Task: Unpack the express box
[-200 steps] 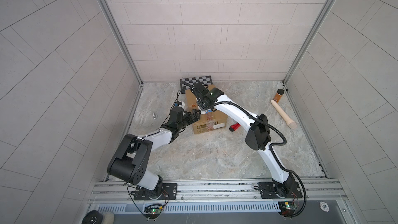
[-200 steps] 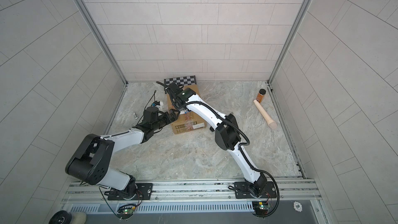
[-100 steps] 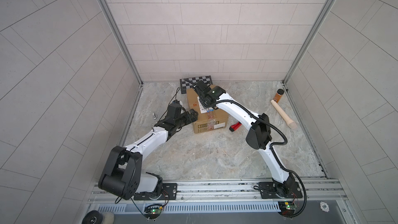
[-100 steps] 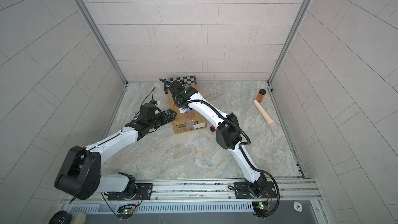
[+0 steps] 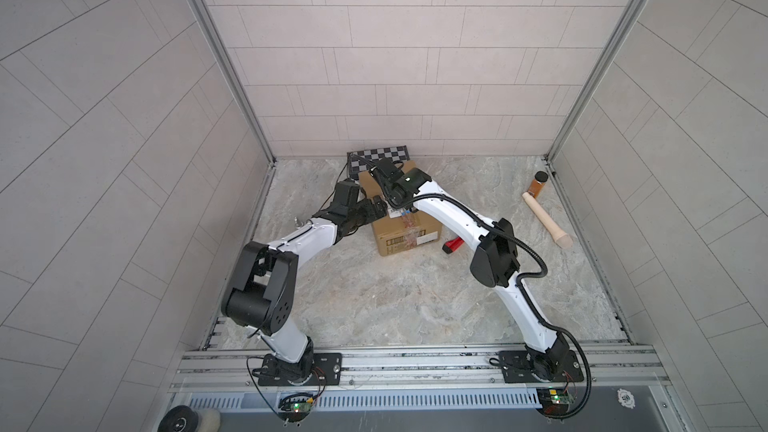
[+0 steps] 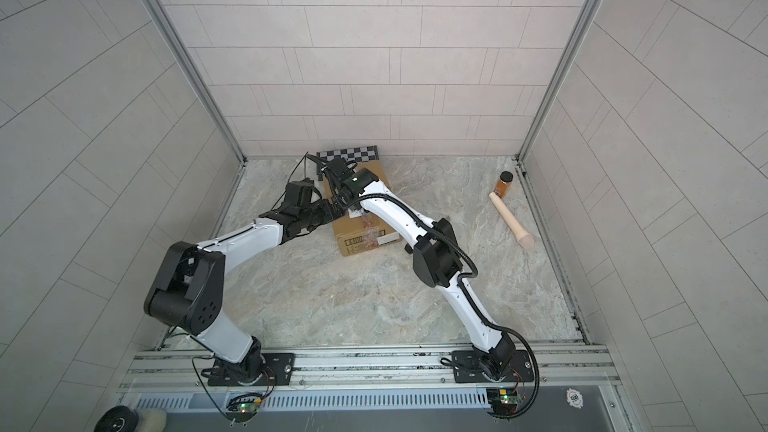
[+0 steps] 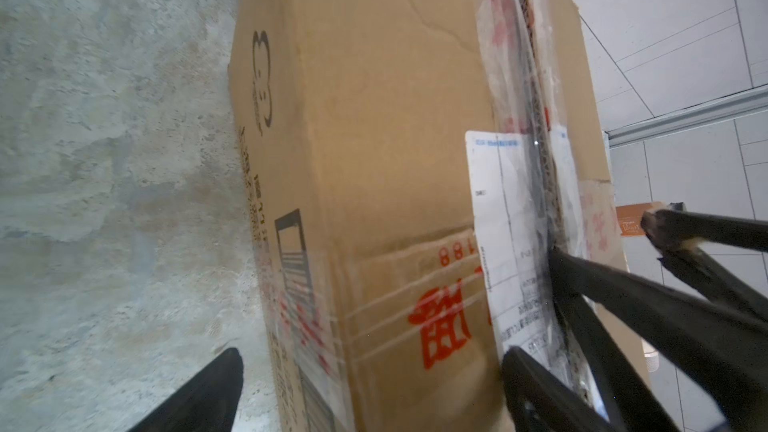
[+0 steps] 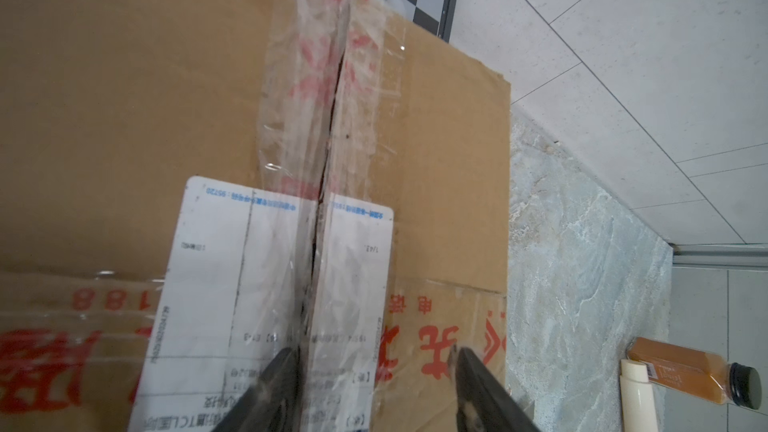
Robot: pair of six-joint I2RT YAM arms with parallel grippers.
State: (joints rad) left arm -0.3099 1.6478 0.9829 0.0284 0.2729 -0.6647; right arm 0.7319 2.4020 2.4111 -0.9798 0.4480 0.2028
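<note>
**Arms.** We find both arms reaching to the rear left part of the grey marbled stone counter (image 5: 395, 305). Their wrists meet at the express box (image 5: 409, 235), a brown corrugated cardboard carton with red characters and a printed barcode.
- The left arm runs low, with its forearm close to level, and comes at the box from its left side.
- The right arm arches with its elbow raised, crosses the middle and comes down on the box top.

**Left gripper** (image 7: 372, 357). It is spread wide, astride the box's upper left edge.
- One finger (image 7: 208, 388) hangs beside the side wall, above the counter.
- The other finger (image 7: 536, 388) lies over the top, by the white shipping label (image 8: 232, 268).
- We cannot tell whether either finger touches the cardboard.

**Right gripper** (image 8: 376, 361). It is spread partway and pinches nothing.
- One finger (image 8: 282, 371) has its tip at the seam between the two top flaps.
- The other finger (image 8: 469, 376) lies over the outer flap.

**Container.** Both top flaps lie down. The clear tape (image 8: 291, 89) and the label are split along the seam, leaving a narrow dark gap. The contents are not visible.

**Edges and room.**
- The box stands skewed to the tiled walls. Its rear corner is just beside the flat black-and-white chequered board (image 5: 384, 156) at the rear wall, and we cannot tell whether they touch.
- A small red object (image 5: 454, 245) lies near the box's right side, partly hidden under the right arm.
- An amber bottle with a black cap (image 5: 538, 184) and a pale wooden rolling pin (image 5: 546, 220) lie just beside each other near the right wall, well apart from the box.
- Open counter stretches between the box and the front rail.
</note>
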